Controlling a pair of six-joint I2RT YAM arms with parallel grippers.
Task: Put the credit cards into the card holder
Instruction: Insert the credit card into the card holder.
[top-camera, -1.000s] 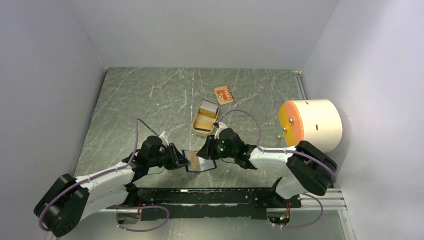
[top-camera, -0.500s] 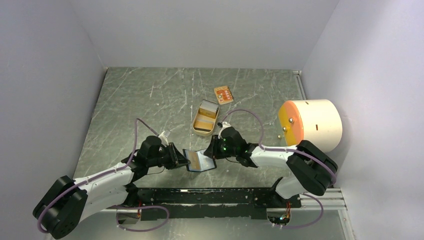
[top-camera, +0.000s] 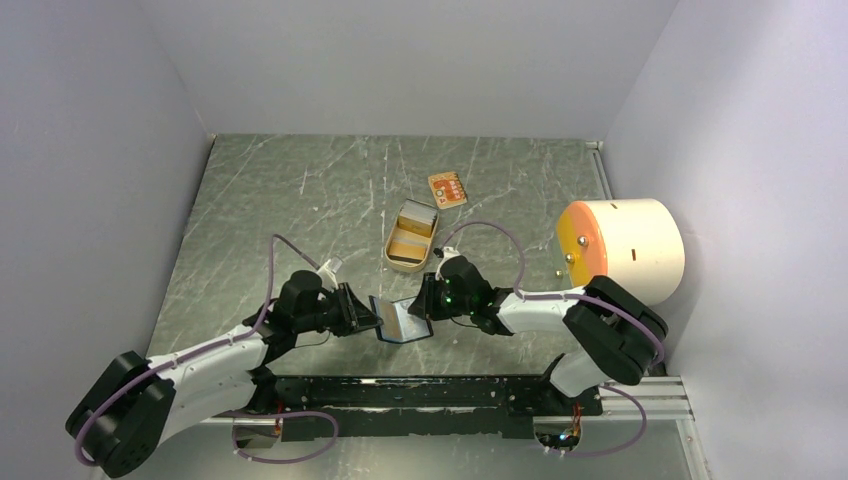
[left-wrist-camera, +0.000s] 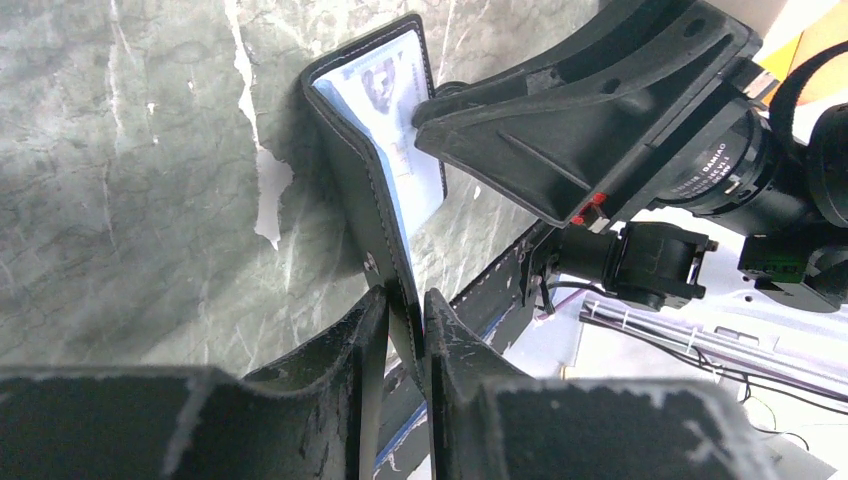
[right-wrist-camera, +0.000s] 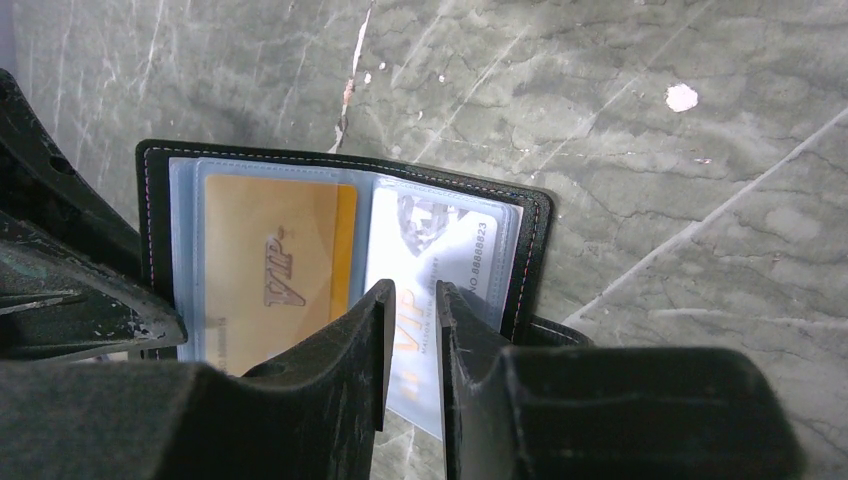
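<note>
The black card holder (top-camera: 400, 322) lies open between my two grippers near the front edge, its blue-lined pockets facing the right wrist camera. My left gripper (left-wrist-camera: 407, 300) is shut on its left edge (left-wrist-camera: 375, 200). A tan-orange card (right-wrist-camera: 265, 270) sits in the left pocket. A pale grey-white card (right-wrist-camera: 450, 240) is partly in the right pocket, and its near end sticks out past the holder's rim (right-wrist-camera: 340, 160). My right gripper (right-wrist-camera: 412, 290) hovers over this card's face. Its jaws stand a narrow gap apart with nothing pinched between them.
A tan-gold oblong tin (top-camera: 410, 236) lies open behind the grippers. A small orange patterned card (top-camera: 447, 188) rests farther back. A large white cylinder with an orange face (top-camera: 620, 250) stands at the right wall. Grey walls close in the marbled table (top-camera: 280, 200).
My right gripper has shifted slightly right and its jaws have narrowed. The holder now looks tipped more steeply in the left gripper, which has stayed in place.
</note>
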